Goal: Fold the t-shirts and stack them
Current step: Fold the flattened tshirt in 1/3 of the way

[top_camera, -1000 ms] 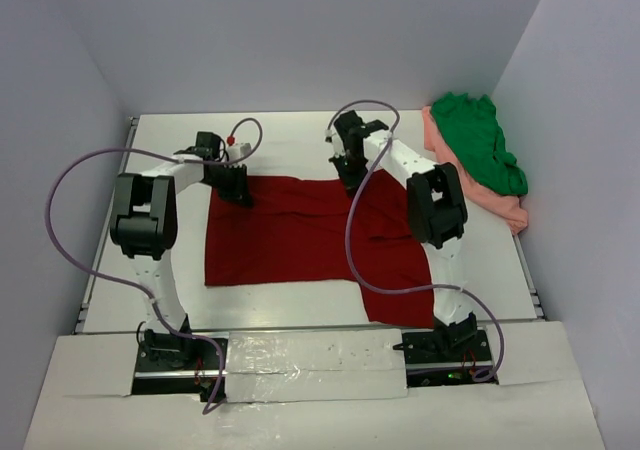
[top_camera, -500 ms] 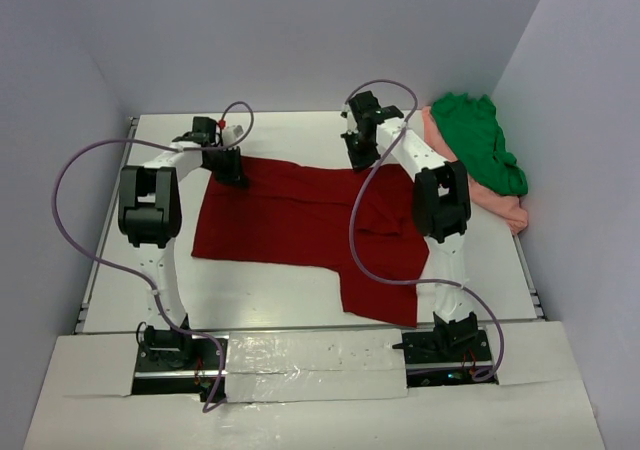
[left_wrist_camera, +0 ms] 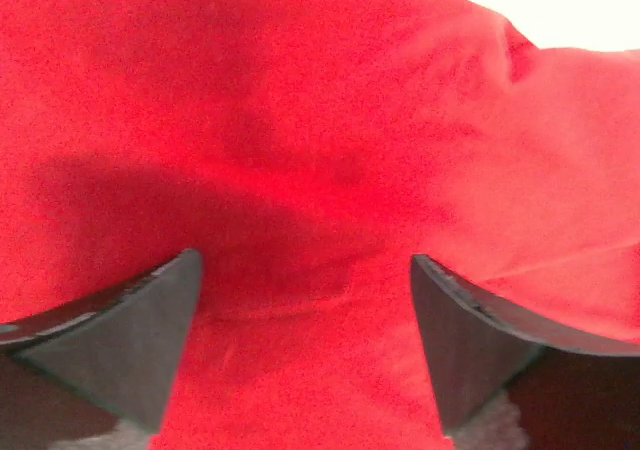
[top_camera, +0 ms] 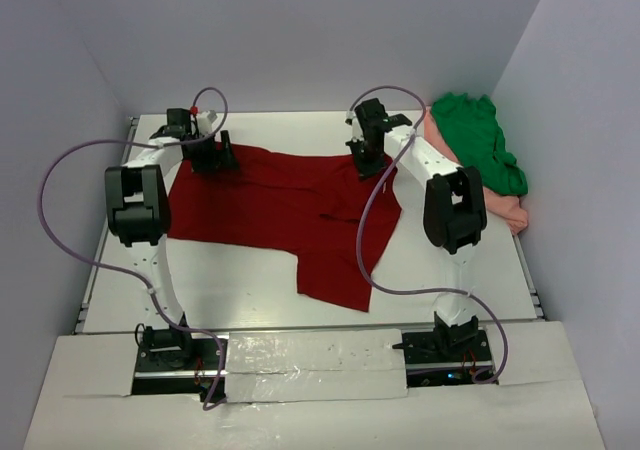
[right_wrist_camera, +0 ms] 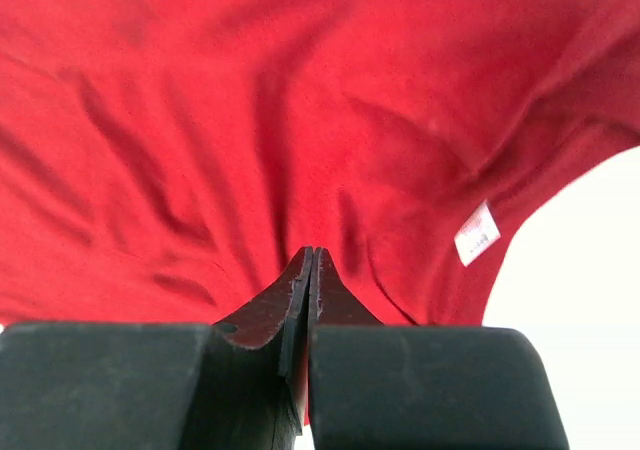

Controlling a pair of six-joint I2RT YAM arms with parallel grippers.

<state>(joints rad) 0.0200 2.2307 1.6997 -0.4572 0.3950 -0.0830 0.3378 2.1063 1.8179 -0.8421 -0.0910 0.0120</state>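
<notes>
- Bench [top_camera: 230, 292] in white is carrying all three t-shirts, with both arms reaching to its far side.
- The dark red t-shirt [top_camera: 280, 205] is lying spread across the middle, its far edge running between the two arms and one part trailing toward the near edge.
- The left pincer [top_camera: 212, 158] is hovering over the shirt's far-left corner. In the left wrist view its fingers [left_wrist_camera: 130, 340] are standing wide apart, gripping nothing, with red cloth filling the gap between them.
- The right pincer [top_camera: 368, 165] is sitting at the shirt's far edge, right of centre. In the right wrist view its jaws are pressing tight together, gripping nothing, and loose creases are lying in the red fabric beyond the tips.
- A small pale neck label [right_wrist_camera: 477, 234] is showing on the cloth just right of those closed tips, near a curved edge.
- The green t-shirt [top_camera: 478, 150] is lying bunched at the far-right corner on top of the salmon pink t-shirt [top_camera: 508, 210], just beside the right arm.
</notes>
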